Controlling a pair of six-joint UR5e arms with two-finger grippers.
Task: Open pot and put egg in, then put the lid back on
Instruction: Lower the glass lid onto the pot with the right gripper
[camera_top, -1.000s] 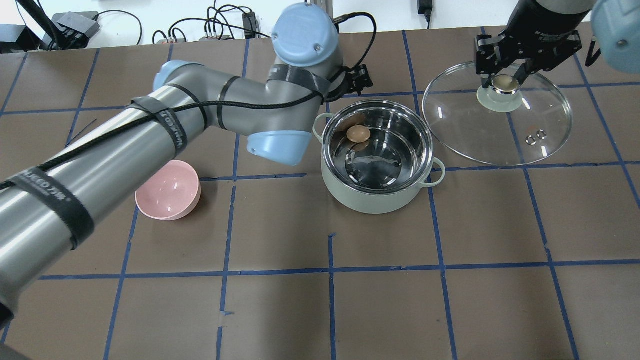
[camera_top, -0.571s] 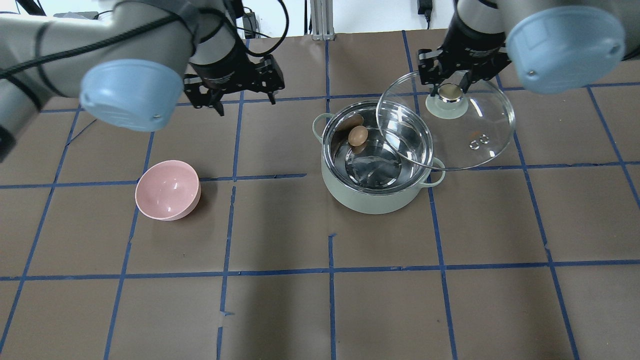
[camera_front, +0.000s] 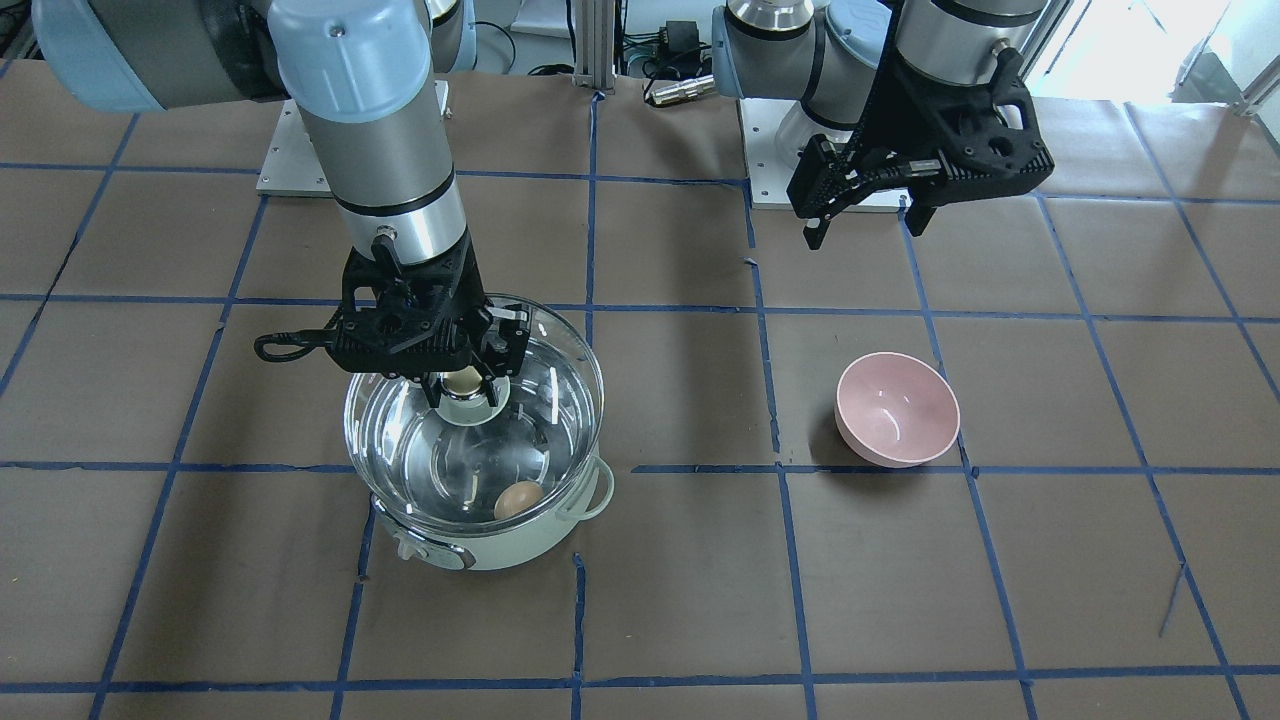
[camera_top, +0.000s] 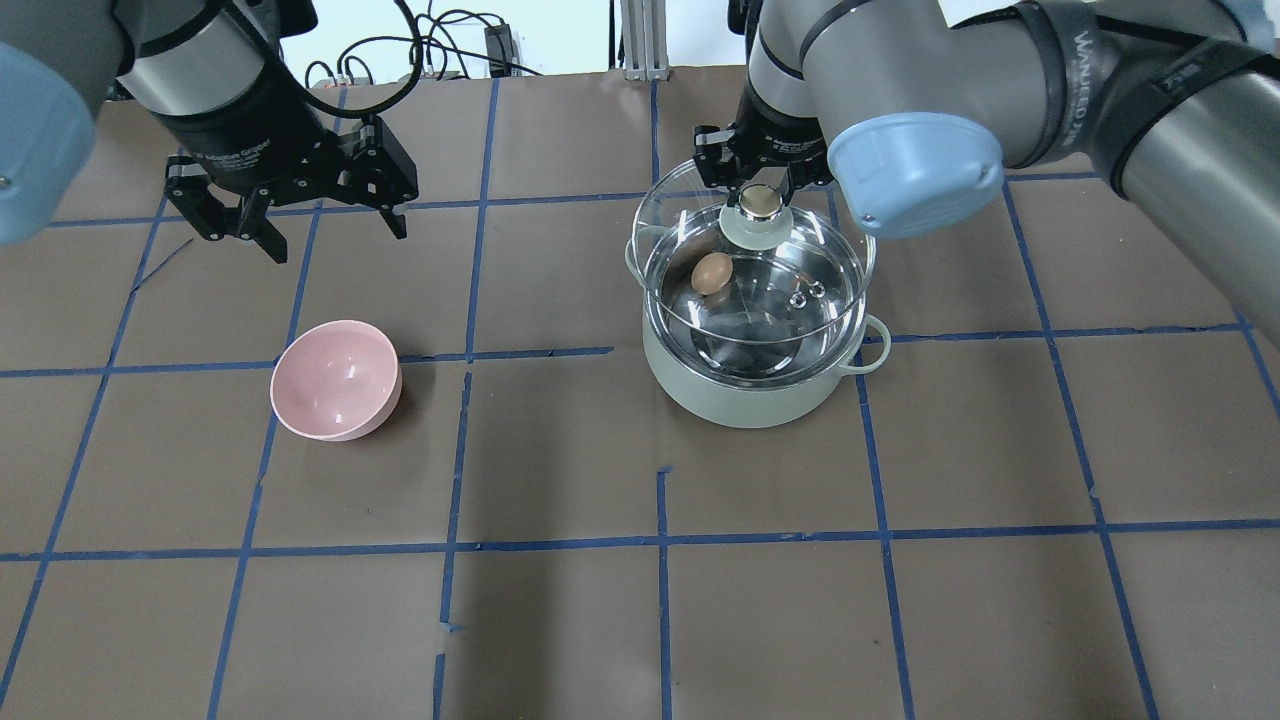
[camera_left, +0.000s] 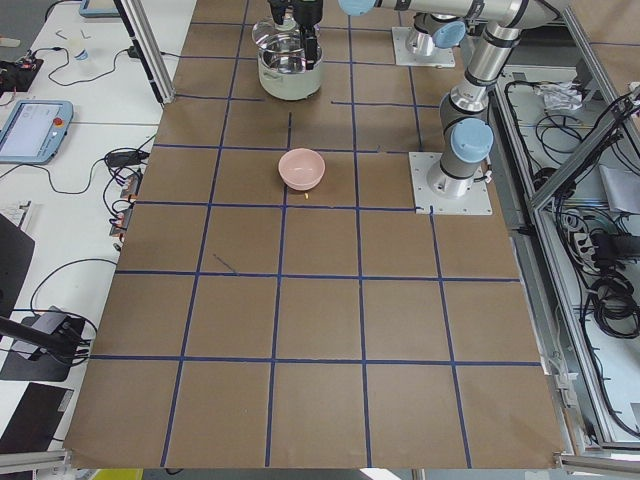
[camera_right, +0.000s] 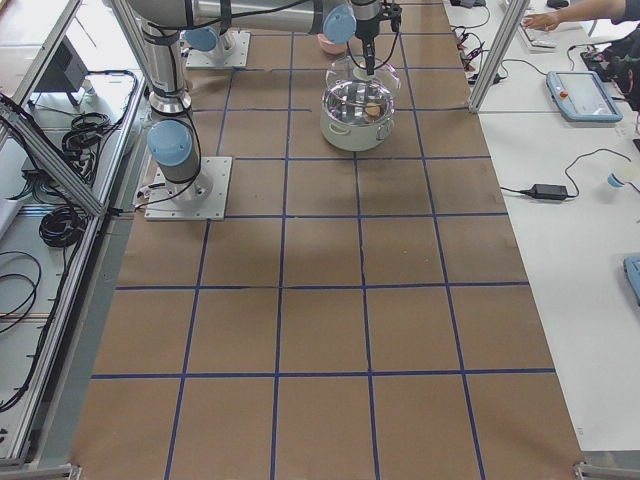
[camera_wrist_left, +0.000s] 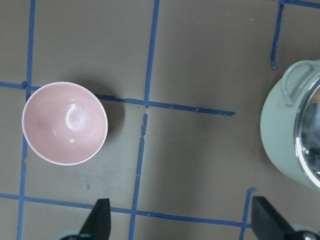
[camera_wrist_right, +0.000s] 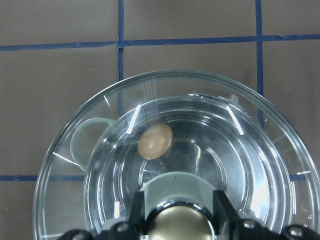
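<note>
Since the egg (camera_top: 712, 273) lies inside the pot (camera_top: 745, 395) at upper centre, my right hand (camera_top: 762, 190) is clamped on the knob (camera_top: 761, 202), holding the lid (camera_top: 800, 250) just over it for closing; my left hand (camera_top: 333, 235) hangs with fingers apart, empty, upper left.

To the left gripper's (camera_wrist_left: 182, 220) right, the pot (camera_wrist_left: 280, 135) is cut off by the wrist view's edge. Beneath the right gripper (camera_wrist_right: 177, 220), the lid (camera_wrist_right: 90, 165) runs off the bottom edge (its rim there unseen).
</note>
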